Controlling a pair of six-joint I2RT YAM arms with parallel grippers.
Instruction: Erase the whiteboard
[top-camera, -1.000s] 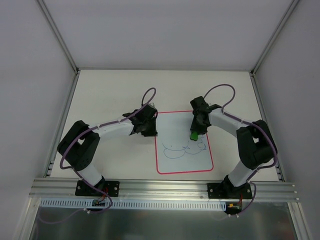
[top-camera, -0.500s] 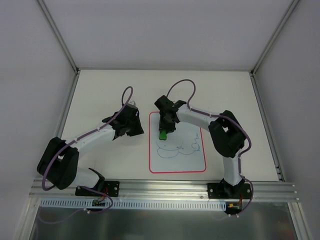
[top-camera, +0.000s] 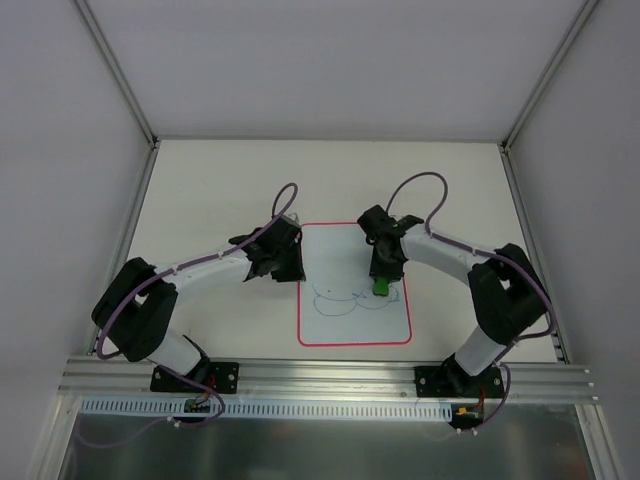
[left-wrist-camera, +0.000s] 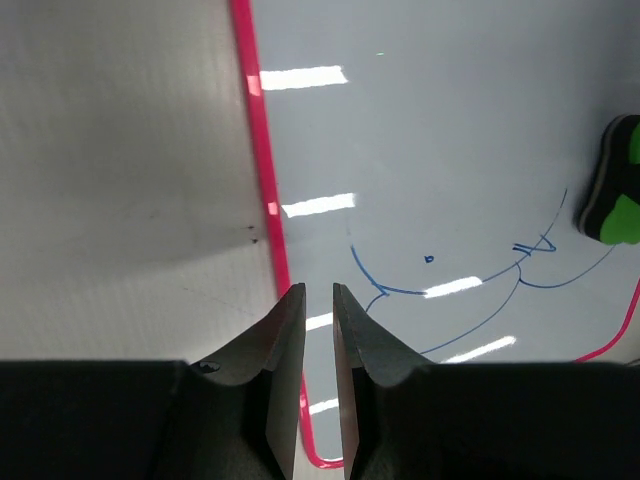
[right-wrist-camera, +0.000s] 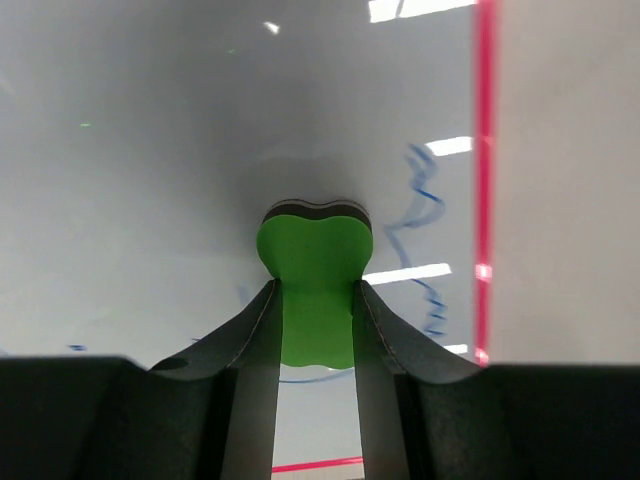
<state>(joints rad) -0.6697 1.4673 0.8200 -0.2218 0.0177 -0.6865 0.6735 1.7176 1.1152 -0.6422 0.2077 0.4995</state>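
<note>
Your right claw (right-wrist-camera: 315, 292) grips the green eraser (right-wrist-camera: 315, 245) on the whiteboard (right-wrist-camera: 150, 150); your left claw (left-wrist-camera: 318, 296) is narrow and empty, the red border (left-wrist-camera: 262, 180) beneath it.

You had the whiteboard (top-camera: 340, 250) lying flat on the desk (top-camera: 220, 180), toward the desk's near edge and roughly between the two arm bases. Your left gripper (top-camera: 292, 272) sat at the whiteboard's left edge, about midway along it, with its tips over the border. Your right gripper (top-camera: 383, 280) stood over the whiteboard's right half, with the eraser (top-camera: 381, 288) between its fingers and down on the whiteboard's surface. The marker lines (top-camera: 345, 300) ran across the whiteboard's near half, mostly left of the eraser. A few lay just right of it, inside the right edge.
</note>
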